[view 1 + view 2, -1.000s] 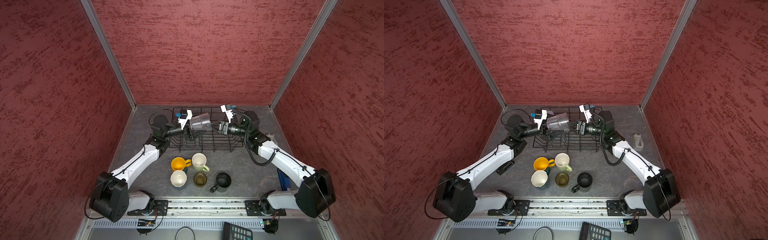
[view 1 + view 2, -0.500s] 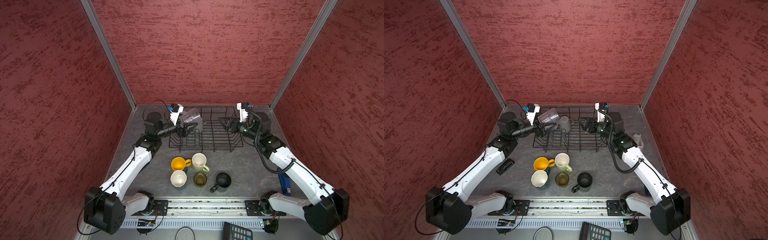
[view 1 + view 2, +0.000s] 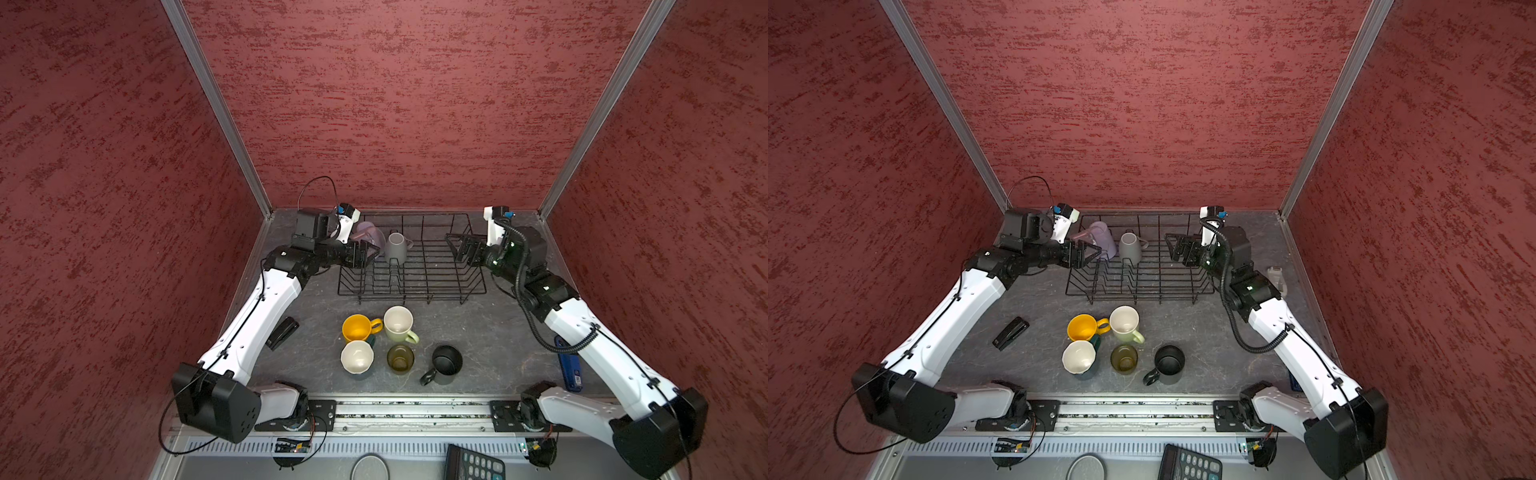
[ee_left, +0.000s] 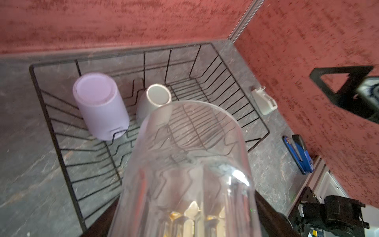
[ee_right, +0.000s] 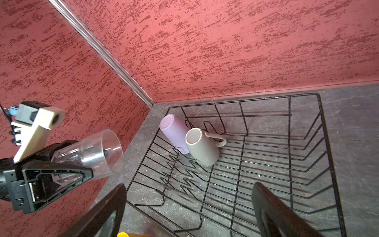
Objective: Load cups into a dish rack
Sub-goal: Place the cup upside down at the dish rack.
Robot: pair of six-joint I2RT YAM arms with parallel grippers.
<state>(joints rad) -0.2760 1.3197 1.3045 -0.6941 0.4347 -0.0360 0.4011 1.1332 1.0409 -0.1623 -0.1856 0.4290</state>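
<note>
Because the left pincer (image 5: 83,160) is clamped across the base end of the glass (image 5: 98,151), I start there. The glass hangs in the air, tipped nearly on its side, with its mouth pointing toward the rack (image 3: 415,215). In both top views it shows left of centre in the upper half of the frame, at the rack's left side. Whether it is over the rim or just outside it I cannot tell. The right pincer (image 3: 463,249) is spread wide with nothing between its fingers, hovering at the rack's right side.

Inside the rack, toward its upper left corner in a top view, a tumbler (image 3: 372,233) and a grey mug (image 3: 395,248) lean mouth down, side by side. Lower in the frame, five cups are bunched on the tabletop (image 3: 490,328): a yellow mug (image 3: 358,327), a green mug (image 3: 399,324), a teal mug (image 3: 357,356), an olive glass (image 3: 400,357) and a black mug (image 3: 446,360).

I judge the glass to be light, rigid and smooth, so it is likely slippery against hard fingers and apt to chip if it knocks a wire. The thick base looks like the safest hold and the thin rim the worst. I would keep this low grip, turn the mouth down and set it on free wires beside the tumbler without clinking. The mugs look heavier, so I would take them across the wall, not by the handle.
</note>
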